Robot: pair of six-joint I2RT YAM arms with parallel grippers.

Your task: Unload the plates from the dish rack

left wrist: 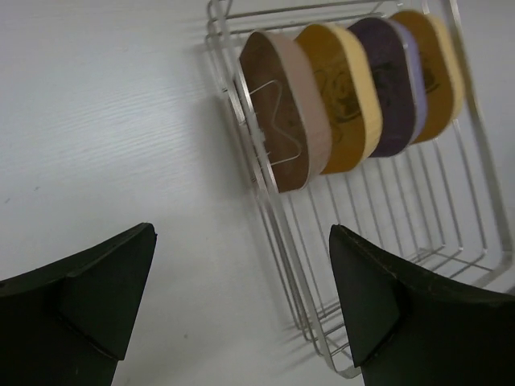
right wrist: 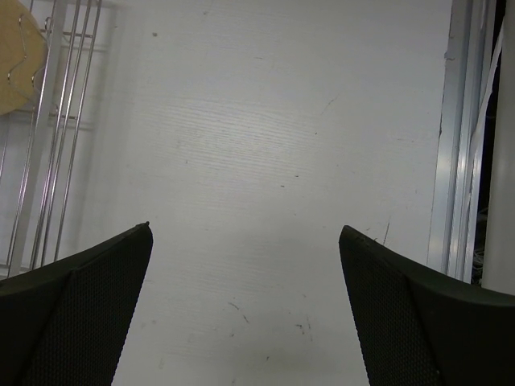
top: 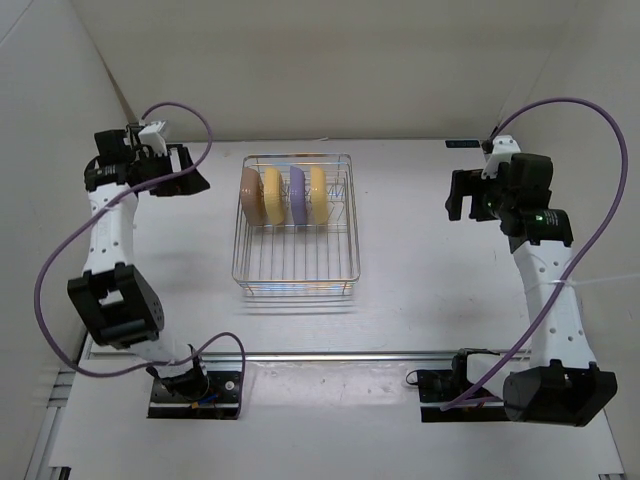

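Note:
The silver wire dish rack [top: 300,272] sits mid-table. Several plates stand on edge in its far half: a tan-pink plate [top: 250,194], a yellow plate [top: 272,195], a purple plate [top: 297,194] and another yellow plate [top: 318,194]. The left wrist view shows the same row, tan-pink plate [left wrist: 283,112] nearest, behind the dish rack's side wires [left wrist: 278,233]. My left gripper [top: 190,172] hovers left of the rack, open and empty, seen as left gripper [left wrist: 241,273]. My right gripper [top: 458,197] hangs well right of the rack, open over bare table, seen as right gripper [right wrist: 245,273].
White walls close the table at the back and sides. A metal rail [top: 330,355] runs along the near edge by the arm bases. The right wrist view catches the rack's edge wires [right wrist: 48,145] at far left and a rail [right wrist: 455,145] at right.

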